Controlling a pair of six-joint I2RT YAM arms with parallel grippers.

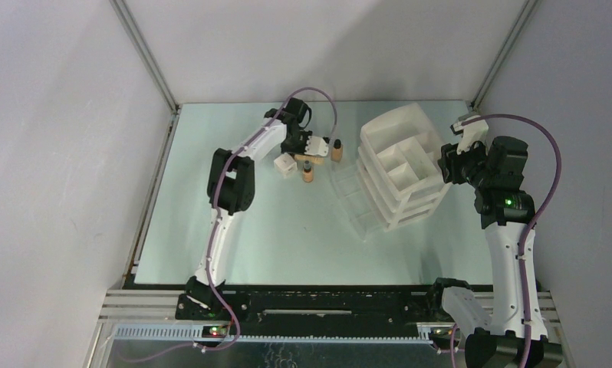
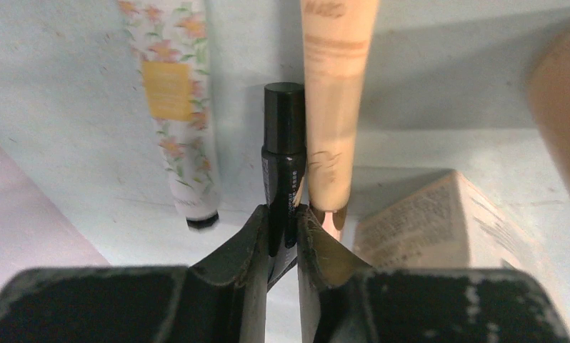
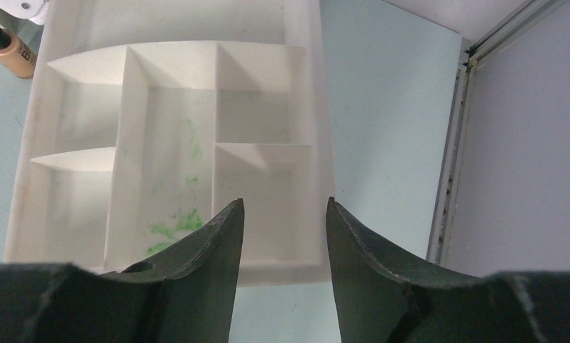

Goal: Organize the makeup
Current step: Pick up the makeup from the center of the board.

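Black makeup tube, on the table between floral tube and beige tube, pinched low by left gripper, likely for lifting; right gripper spread empty above white drawer organizer, apparently to receive it.

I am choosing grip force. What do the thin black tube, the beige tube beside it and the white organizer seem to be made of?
Black tube: likely hard glossy plastic, small glint. Beige tube: probably soft satin plastic, tapering body. White organizer: rigid matte plastic, thin moulded dividers.
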